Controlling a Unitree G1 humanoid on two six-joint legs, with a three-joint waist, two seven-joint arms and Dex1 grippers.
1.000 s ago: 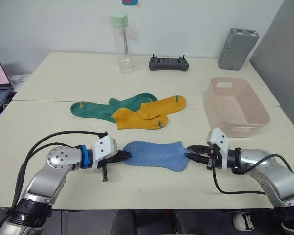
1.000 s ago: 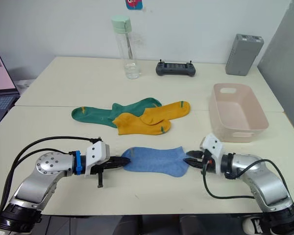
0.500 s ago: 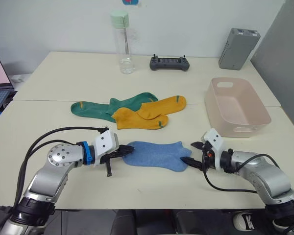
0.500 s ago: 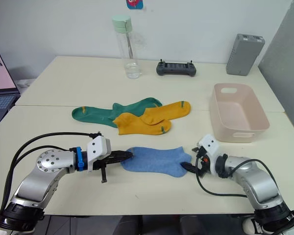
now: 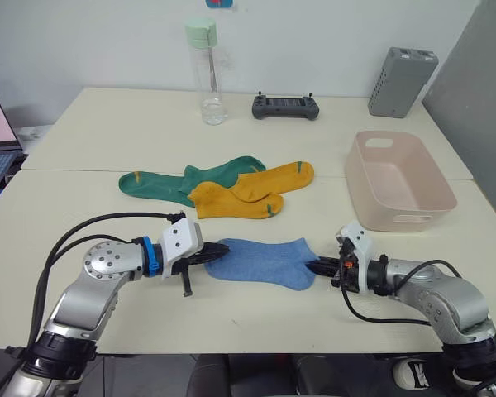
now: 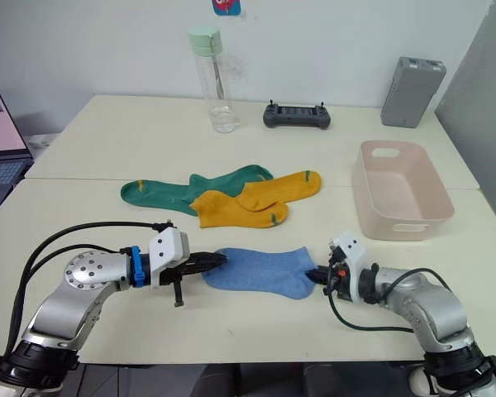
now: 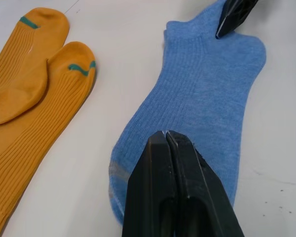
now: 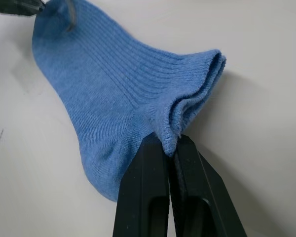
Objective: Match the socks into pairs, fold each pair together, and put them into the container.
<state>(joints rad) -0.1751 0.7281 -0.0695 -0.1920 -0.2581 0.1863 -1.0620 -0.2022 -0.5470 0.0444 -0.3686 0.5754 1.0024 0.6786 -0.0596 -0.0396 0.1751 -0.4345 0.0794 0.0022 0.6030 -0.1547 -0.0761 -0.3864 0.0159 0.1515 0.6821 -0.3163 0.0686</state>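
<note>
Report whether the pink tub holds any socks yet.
Empty. The pink tub shows only its bare bottom; the blue socks lie on the table.

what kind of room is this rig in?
Likely an office or lab bench, not a home: pale tables against a bare wall, a laptop at the edge, a handheld controller and a grey box at the back.

Light blue ribbed socks (image 5: 263,262), grey at the toe. Mustard yellow ribbed socks (image 5: 250,192) with small green marks. Dark green socks (image 5: 186,181) bearing a yellow mark. Pale pink container (image 5: 399,179). Cream tabletop (image 5: 107,132). Black fingers (image 7: 175,192). Clear bottle (image 5: 207,74), mint green cap. Grey ribbed box (image 5: 401,81).
</note>
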